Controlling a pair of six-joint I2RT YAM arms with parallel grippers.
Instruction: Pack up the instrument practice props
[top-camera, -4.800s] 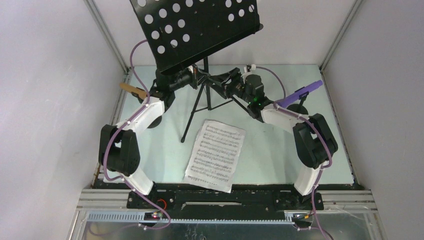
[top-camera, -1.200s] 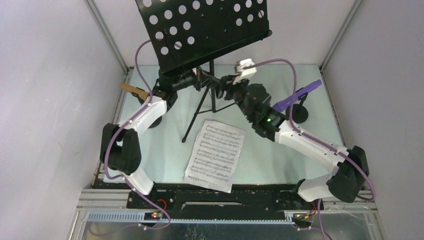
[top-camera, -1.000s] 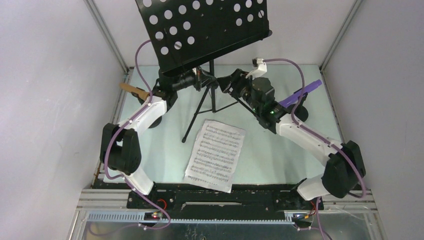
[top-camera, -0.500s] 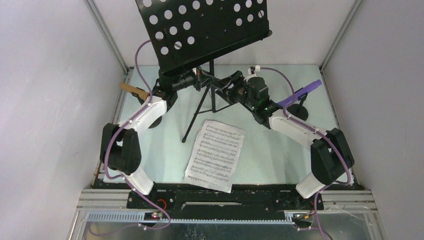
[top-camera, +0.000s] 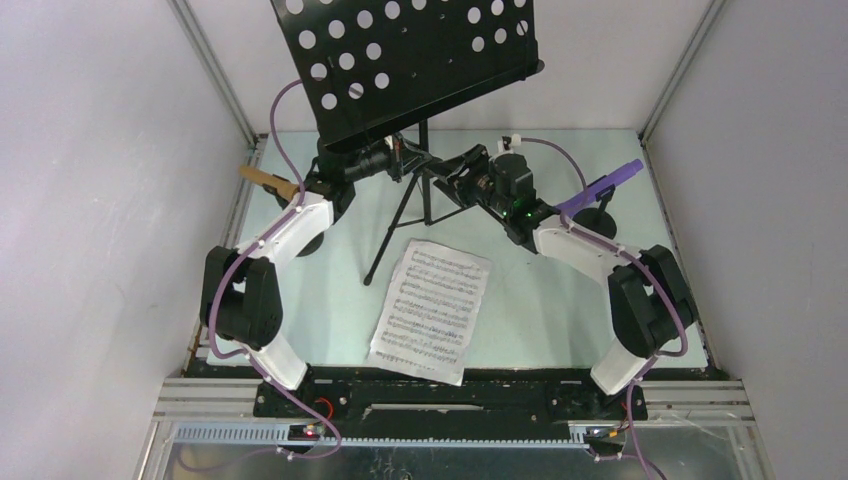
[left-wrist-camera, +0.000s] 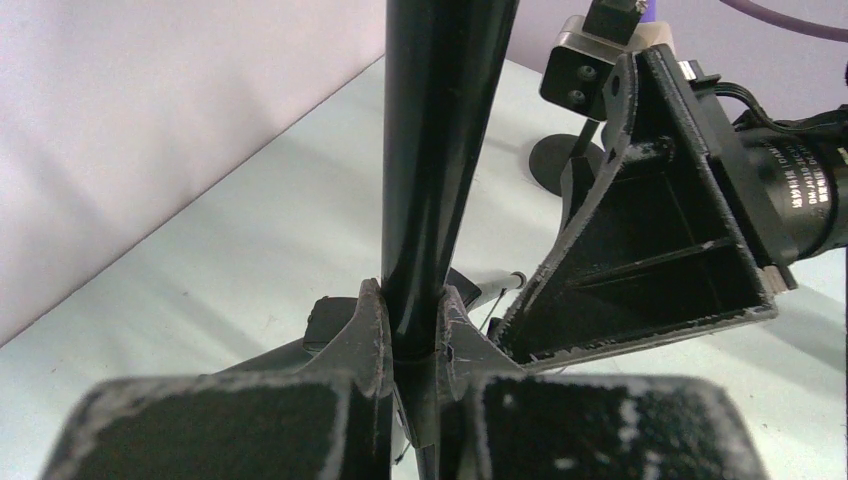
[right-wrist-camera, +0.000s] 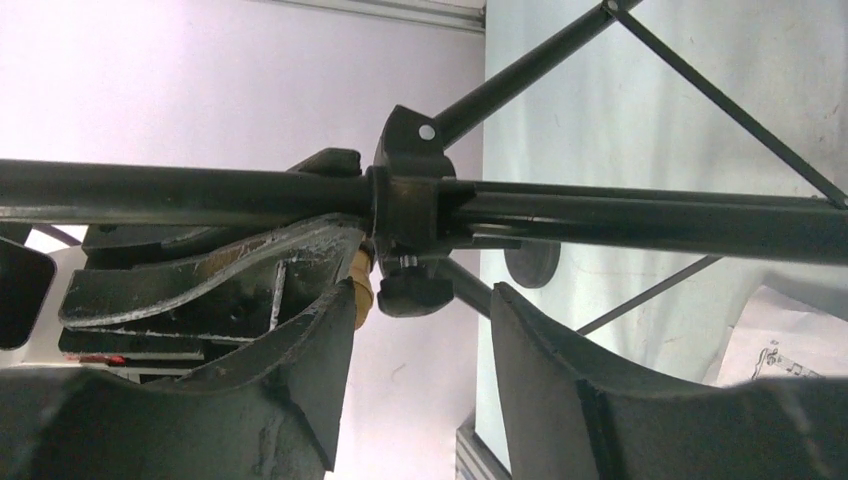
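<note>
The black perforated music rack stands tilted on its pole over tripod legs. My left gripper is shut on the pole; both fingertips press its sides in the left wrist view. From the right, my right gripper comes in open. Its jaws stand on either side of the clamp knob under the pole's collar, without touching it. One white sheet-music page lies flat in front of the stand. The purple microphone and the tan one lean in round-based holders.
The purple microphone's black round base sits just beyond my right forearm. The tan one's holder is mostly hidden under my left arm. Grey walls and aluminium rails close in the pale green table on three sides.
My right arm has swung its elbow back inward. Its gripper is still moving near the stand's collar and its jaws have narrowed a little. My left gripper has held still on the pole.
</note>
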